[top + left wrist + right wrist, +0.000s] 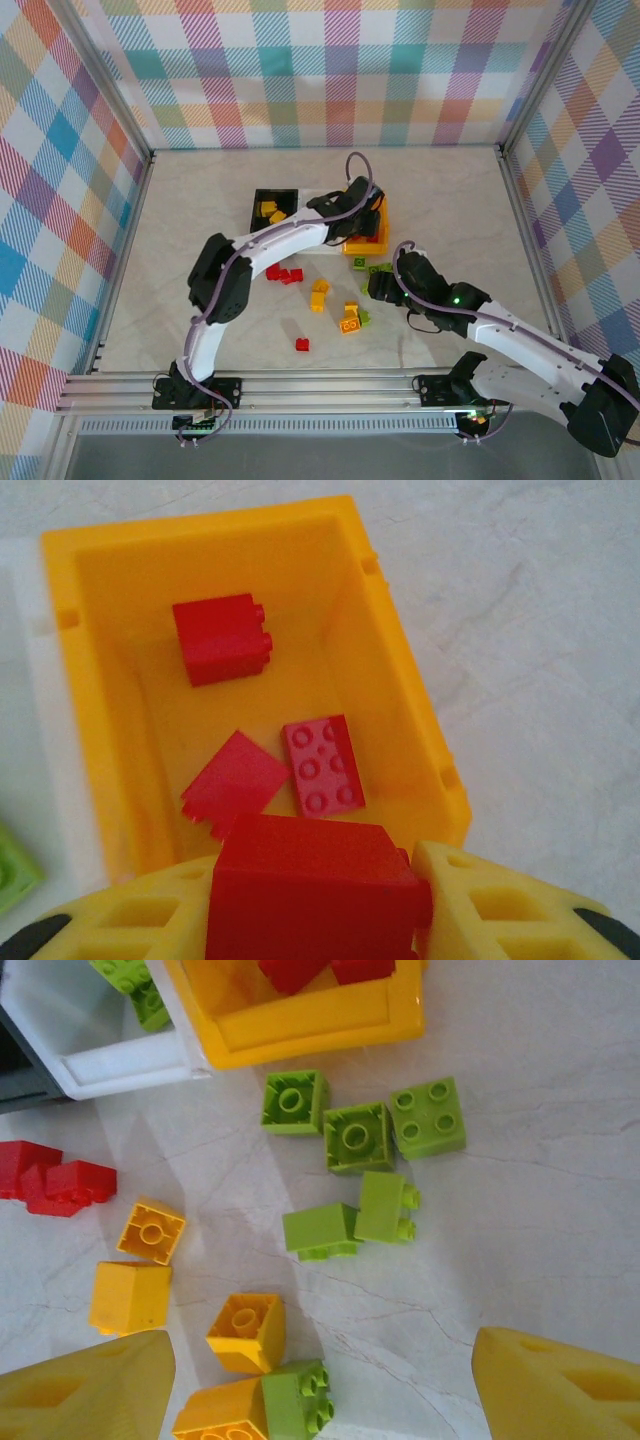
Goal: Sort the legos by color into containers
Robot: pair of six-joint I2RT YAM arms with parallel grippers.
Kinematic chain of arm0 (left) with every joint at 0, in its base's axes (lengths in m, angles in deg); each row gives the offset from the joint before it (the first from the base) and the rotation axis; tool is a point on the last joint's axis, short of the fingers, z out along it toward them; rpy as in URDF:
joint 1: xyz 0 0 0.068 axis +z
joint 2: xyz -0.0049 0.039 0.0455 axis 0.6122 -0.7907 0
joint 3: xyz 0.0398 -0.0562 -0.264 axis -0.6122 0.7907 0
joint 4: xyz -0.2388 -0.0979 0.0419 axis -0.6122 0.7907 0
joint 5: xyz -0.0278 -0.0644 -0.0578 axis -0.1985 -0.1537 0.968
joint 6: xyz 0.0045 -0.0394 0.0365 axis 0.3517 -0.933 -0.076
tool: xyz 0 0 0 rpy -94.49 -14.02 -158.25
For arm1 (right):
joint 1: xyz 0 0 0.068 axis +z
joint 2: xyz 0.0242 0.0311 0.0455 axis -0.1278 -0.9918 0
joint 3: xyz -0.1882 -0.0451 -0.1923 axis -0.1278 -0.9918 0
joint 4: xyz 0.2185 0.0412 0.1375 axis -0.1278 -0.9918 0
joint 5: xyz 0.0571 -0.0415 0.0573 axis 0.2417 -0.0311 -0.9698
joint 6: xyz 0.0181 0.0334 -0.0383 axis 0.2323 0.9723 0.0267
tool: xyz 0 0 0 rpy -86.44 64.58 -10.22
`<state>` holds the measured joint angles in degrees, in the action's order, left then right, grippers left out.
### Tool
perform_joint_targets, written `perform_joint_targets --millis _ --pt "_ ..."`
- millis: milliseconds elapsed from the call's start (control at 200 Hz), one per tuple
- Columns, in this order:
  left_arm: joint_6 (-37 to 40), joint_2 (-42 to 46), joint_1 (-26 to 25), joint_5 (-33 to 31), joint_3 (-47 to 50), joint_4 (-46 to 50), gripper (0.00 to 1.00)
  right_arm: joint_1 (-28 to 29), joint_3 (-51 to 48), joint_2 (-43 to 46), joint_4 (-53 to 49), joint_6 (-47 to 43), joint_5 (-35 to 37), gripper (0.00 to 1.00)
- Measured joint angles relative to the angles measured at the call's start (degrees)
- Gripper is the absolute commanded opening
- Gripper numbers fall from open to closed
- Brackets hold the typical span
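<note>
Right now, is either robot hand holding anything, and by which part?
The left hand pinches a red brick by its two opposite sides, over the orange bin. The right hand is open and holds nothing.

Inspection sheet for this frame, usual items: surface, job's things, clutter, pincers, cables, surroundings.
Surface: pale marbled table, no spills seen.
Job's things: black bin holds yellow bricks; white bin at least one green brick; orange bin three red bricks; loose red bricks, loose yellow bricks and loose green bricks lie on the table.
Clutter: nothing seen.
Pincers: left pincer shut on a held red brick above the orange bin; right pincer open above the loose green bricks.
Cables: left cable and right cable loop over their arms.
Surroundings: plaid walls, metal frame.
</note>
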<state>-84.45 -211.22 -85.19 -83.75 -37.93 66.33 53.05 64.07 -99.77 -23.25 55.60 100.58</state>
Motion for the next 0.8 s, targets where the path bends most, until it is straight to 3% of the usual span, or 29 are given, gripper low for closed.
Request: perform_joint_targets --millis 160,420,520,550,800 --pt "-0.57 -5.25 0.48 0.68 -7.43 2.97 0.70 0.00 -0.61 -0.09 -0.76 0.15 -1.18 0.79" --pt "-1.73 -4.28 0.28 2.62 -10.69 4.22 0.87 0.00 -0.98 -3.39 0.33 -0.26 -5.57 0.77" --pt "-2.29 3.26 -0.28 3.30 -2.64 2.64 0.93 0.15 -1.01 -7.48 1.99 -0.87 -8.20 0.77" --pt "-2.27 6.23 -0.50 3.30 0.09 2.14 1.00 0.31 -1.01 -8.85 2.58 -1.07 -8.98 0.77" --pt "-3.76 39.04 -4.37 2.23 25.70 -3.98 1.00 5.53 0.24 -18.32 5.09 -1.84 -11.08 0.74"
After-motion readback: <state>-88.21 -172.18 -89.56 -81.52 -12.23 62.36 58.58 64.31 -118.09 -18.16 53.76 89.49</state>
